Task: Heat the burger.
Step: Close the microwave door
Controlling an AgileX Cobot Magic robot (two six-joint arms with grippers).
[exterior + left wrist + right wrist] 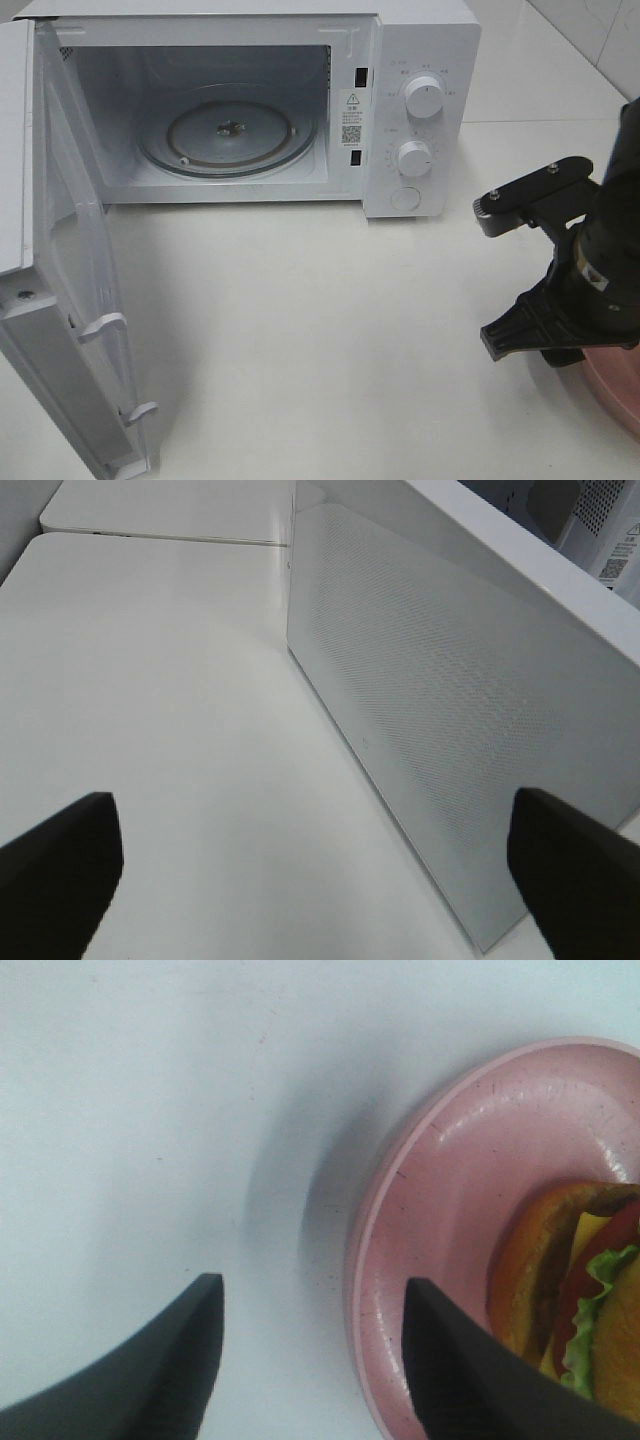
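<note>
Toward eleven o'clock on the counter (330, 330), the microwave (420, 110) gapes, door (60, 330) swung wide. Right tool (310, 1360) straddles the pink plate (450, 1160) rim, parted, empty; burger (580, 1290) half cut off. Left tool (320, 880) wide, empty.

right arm (600, 250) black, silver screws; both tools w/ black tapered fingers (160, 1380).

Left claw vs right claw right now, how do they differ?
The left claw faces the open microwave door, fingers spread wide; the right claw stands narrower. The left has bare table between its fingers; the right straddles the rim of the pink plate carrying the burger. Both hold nothing.
</note>
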